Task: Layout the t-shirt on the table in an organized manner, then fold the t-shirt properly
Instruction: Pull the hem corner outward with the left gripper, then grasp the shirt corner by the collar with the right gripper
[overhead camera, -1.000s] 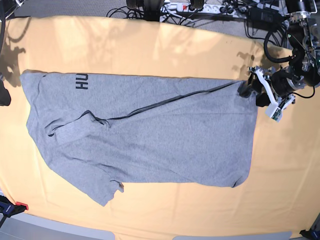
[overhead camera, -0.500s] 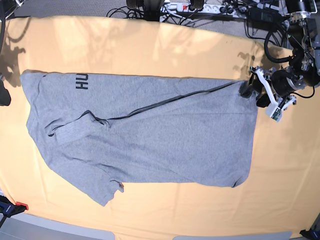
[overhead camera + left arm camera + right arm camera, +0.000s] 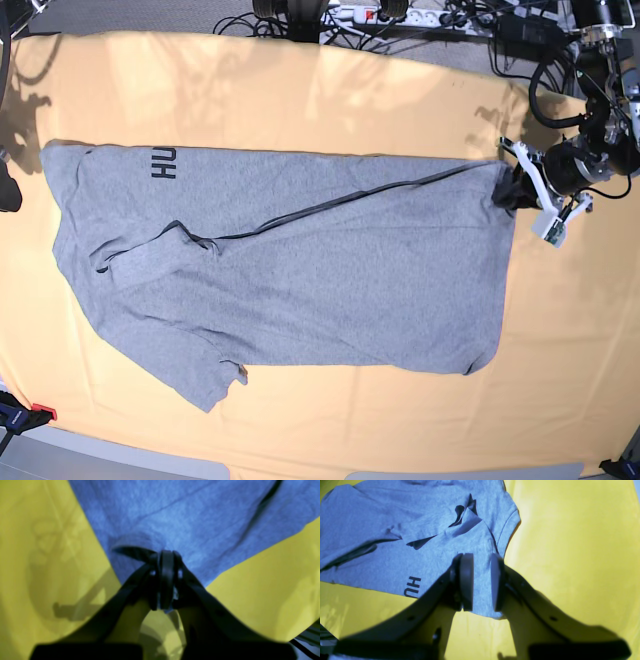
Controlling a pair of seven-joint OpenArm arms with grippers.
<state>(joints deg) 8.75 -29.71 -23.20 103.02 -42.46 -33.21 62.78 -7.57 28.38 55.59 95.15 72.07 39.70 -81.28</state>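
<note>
Matt knit t-shirt [image 3: 300, 270] (soft cloth)

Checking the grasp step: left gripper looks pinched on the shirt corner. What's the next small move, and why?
Probably lift the left gripper slightly and pull outward, away from the shirt body. Its jaws are shut on the t-shirt at the hem corner, and a long diagonal fold crosses the fabric. The right gripper hangs open above the sleeve end, holding nothing.

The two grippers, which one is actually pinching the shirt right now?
The left gripper: it is shut on the t-shirt edge. The right gripper stands open above it.
</note>
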